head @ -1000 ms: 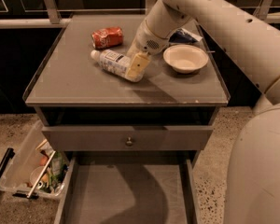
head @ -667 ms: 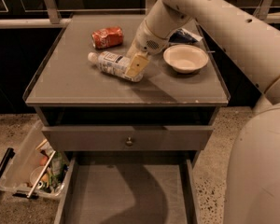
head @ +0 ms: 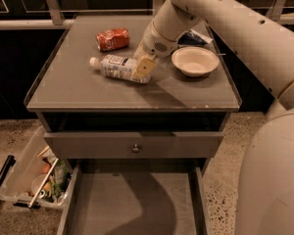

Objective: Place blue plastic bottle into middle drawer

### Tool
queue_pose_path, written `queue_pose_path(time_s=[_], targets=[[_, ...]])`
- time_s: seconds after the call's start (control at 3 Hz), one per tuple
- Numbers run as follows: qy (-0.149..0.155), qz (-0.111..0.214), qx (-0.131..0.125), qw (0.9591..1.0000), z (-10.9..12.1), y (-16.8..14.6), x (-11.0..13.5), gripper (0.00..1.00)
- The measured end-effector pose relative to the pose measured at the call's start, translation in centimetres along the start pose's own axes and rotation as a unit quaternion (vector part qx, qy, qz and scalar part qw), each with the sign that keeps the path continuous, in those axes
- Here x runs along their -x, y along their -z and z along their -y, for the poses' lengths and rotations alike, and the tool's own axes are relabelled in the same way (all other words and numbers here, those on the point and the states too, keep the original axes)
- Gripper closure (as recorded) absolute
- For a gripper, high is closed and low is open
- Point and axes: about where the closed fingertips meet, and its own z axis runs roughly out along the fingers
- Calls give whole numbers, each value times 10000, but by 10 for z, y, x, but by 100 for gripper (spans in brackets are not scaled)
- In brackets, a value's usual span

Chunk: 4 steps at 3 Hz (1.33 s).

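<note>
The blue plastic bottle (head: pixel 118 67), clear with a white cap and a pale blue label, lies on its side on the cabinet top (head: pixel 88 89), cap pointing left. My gripper (head: pixel 144 68) is down at the bottle's right end, touching it, with the arm reaching in from the upper right. The middle drawer (head: pixel 137 204) is pulled out below at the front, showing a bare grey wood-grain floor with nothing in it.
A red soda can (head: pixel 112 38) lies behind the bottle. A white bowl (head: pixel 194 61) sits to the right of the gripper, with a dark blue snack bag (head: pixel 193 37) behind it. A drawer front with a round knob (head: pixel 134 148) is shut. A clear bin of clutter (head: pixel 32 175) stands on the floor at left.
</note>
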Motion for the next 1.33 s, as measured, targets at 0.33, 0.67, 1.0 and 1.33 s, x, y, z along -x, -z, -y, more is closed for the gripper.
queue_pose_path(time_s=[0.33,0.67,1.0,1.33], targets=[[114,-40,-7,9999,-5,7,-1,100],[240,-30,-78,9997,-24,33,-9,100],[403,-1,-258,9989,-45,71,-13,100],[516,74,-452,9976,-70,109,-21,100]])
